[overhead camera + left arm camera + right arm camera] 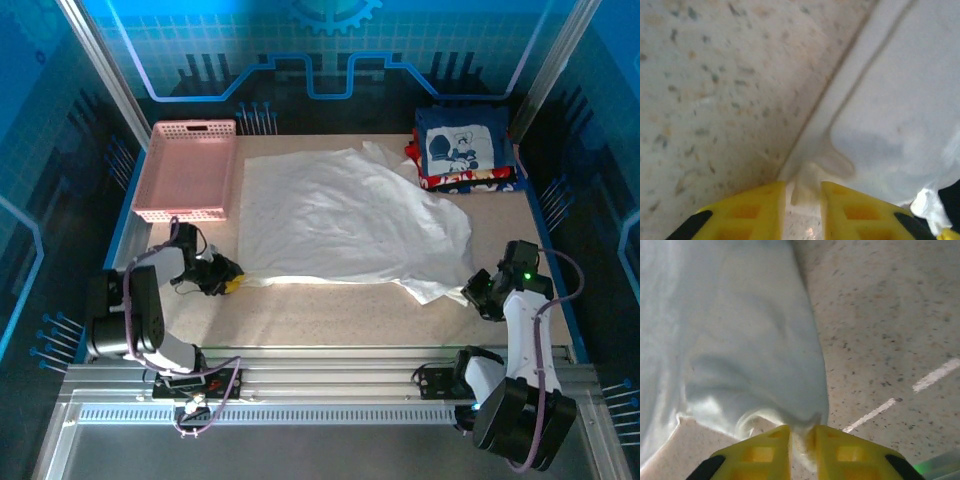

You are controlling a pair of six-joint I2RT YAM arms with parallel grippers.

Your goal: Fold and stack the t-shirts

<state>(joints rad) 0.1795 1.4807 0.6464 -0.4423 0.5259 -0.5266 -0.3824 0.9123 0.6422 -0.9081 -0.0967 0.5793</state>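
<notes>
Yellow left gripper (803, 189) open a crack at near corner of white t-shirt (340, 215), right gripper (801, 431) at other corner, grip hard to tell, shirt's near edge between.

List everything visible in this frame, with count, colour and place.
white t-shirt: one, white, spread flat across the middle of the table
folded t-shirts: one stack, navy with white cartoon print on top, red and blue layers beneath, far right corner; exact number unclear
basket: one, pink lattice plastic, far left
table: one, pale speckled
left gripper: yellow fingers slightly apart, shirt's near left corner between them
right gripper: yellow fingers slightly apart, shirt's near right edge between them
</notes>
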